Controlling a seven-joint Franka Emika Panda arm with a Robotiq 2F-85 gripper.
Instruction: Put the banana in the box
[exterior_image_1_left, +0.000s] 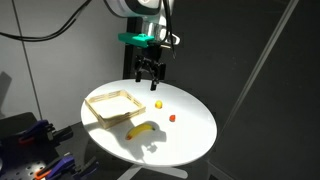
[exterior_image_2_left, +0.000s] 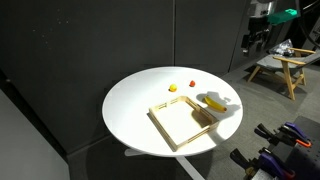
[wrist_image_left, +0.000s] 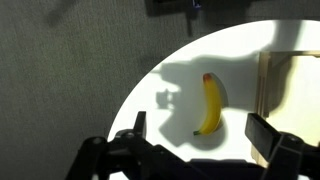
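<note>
Banana (exterior_image_1_left: 143, 129): lying at the tabletop's (exterior_image_1_left: 195, 140) near edge, just outside the wooden box (exterior_image_1_left: 113, 106). Box: empty. My hand (exterior_image_1_left: 150, 78): raised over the banana, fingers apart, holding nothing. Grasp and placement both outstanding.

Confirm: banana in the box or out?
Out. The banana lies on the table beside the box, whose floor is bare. The gripper hangs open above, empty.

A round white table (exterior_image_1_left: 190, 125) is standing before dark walls (exterior_image_2_left: 90, 40); a wooden armchair (exterior_image_2_left: 280, 68) is sitting at the frame's upper right.
</note>
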